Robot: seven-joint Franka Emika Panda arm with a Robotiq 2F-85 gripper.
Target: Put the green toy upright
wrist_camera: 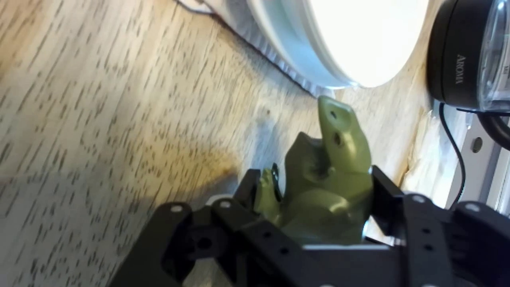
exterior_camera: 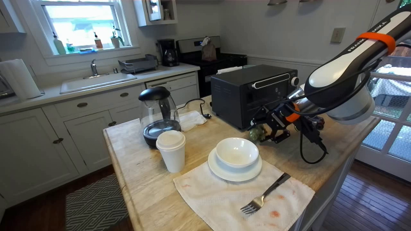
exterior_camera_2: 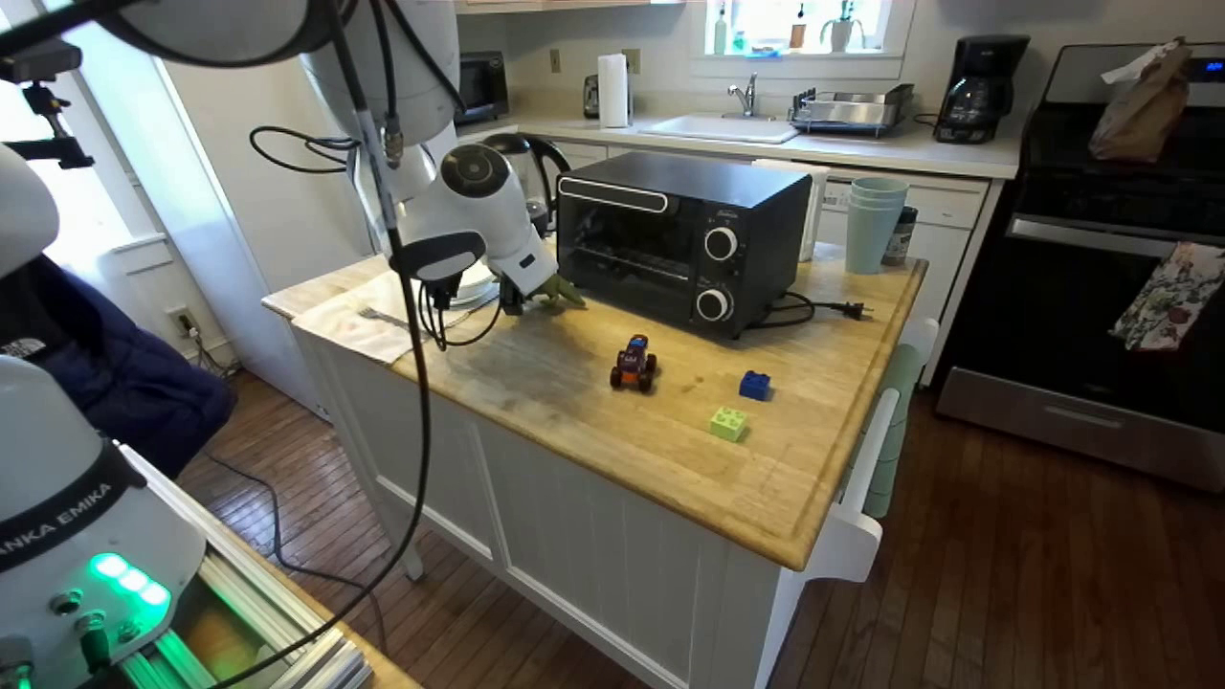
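So, in an exterior view, the glass kettle [exterior_camera: 160, 120] stood at the left of the bench [exterior_camera: 141, 192], with the white lidded cup [exterior_camera: 171, 154] just beside it. Next over came the white bowl [exterior_camera: 237, 152] on its plate [exterior_camera: 231, 174], and just past that, near the corner of the black oven [exterior_camera: 231, 93], was the green toy [exterior_camera: 257, 133]. To its right came the end effector [wrist_camera: 314, 187], and going by the wrist view it was clamped on the toy from both sides. Whether the toy touched the bench or hung above it couldn't be told.

The grasp part seemed sorted, but the toy looked tilted, and the step in hand was probably letting it go, not finished yet. Next move likely called for opening the fingers to release the toy. Bowl and oven were pretty close, so lifting a little clear before swinging was probably safer.
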